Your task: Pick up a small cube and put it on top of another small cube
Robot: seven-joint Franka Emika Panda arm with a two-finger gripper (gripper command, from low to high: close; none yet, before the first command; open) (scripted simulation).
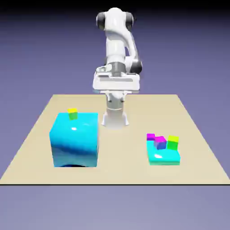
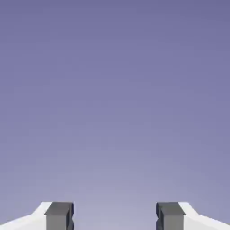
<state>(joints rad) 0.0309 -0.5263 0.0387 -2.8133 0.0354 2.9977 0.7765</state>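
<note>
Spread-apart fingers (image 2: pixel 115 216) at lower edge of the hand view, probably held open to fit around a small cube.

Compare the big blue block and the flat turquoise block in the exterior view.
The blue block is tall and bulky, while the turquoise block is low and much smaller. The blue block stands on the exterior view's left, the turquoise block on its right. The blue block carries one small cube; the turquoise block has more than one small cube at its top. Both look glossy.
</note>
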